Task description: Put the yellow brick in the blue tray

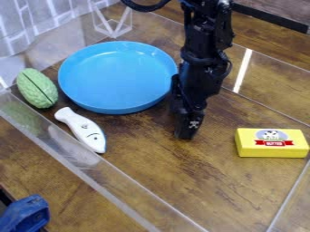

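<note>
The yellow brick, flat with a white oval label, lies on the wooden table at the right. The blue tray, a large round dish, sits at the upper left with nothing in it. My black gripper hangs pointing down just off the tray's right rim. It is left of the brick, with a clear gap between them. Its jaws are shut and hold nothing. The fingertips are dark and close to the tabletop.
A green ribbed oval toy lies left of the tray. A white fish-shaped toy lies in front of the tray. Clear plastic panels edge the left and back of the table. A blue object shows at the bottom left corner.
</note>
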You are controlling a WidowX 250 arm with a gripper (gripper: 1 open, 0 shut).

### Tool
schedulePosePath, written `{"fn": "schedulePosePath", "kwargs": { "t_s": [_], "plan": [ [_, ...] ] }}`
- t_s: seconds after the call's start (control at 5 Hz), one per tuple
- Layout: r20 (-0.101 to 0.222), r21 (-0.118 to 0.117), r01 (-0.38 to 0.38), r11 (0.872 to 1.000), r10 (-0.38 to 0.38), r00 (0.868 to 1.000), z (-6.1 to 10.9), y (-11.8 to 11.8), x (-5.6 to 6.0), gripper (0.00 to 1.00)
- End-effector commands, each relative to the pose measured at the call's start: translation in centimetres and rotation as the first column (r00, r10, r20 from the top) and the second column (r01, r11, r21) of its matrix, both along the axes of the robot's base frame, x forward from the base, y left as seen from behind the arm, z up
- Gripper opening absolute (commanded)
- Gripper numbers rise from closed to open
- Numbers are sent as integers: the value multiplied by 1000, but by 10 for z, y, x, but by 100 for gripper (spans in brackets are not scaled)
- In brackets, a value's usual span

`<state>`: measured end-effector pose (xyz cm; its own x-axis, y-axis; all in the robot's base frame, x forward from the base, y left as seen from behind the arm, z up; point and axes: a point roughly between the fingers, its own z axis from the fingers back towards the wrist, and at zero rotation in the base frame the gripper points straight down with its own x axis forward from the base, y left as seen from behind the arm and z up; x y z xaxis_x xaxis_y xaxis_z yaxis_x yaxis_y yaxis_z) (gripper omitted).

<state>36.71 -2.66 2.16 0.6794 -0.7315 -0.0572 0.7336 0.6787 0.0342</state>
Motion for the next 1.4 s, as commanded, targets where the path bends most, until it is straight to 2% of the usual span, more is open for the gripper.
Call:
{"fn": "schedulePosePath", "kwargs": {
  "t_s": [0.0,0.2,0.4,0.6,1.0,1.2],
  "plan": [
    [9,-9,-13,1000,13,1000,2,5,6,100],
    [5,-11,-22,1000,22,1000,-1,3,10,0],
    [-4,-9,-103,995,103,995,-3,4,12,0],
    [-30,-8,-191,982,191,981,-2,1,11,0],
    [-36,39,-62,997,63,997,-5,13,10,0],
    [-42,61,-17,998,20,999,13,8,6,0]
  ]
}}
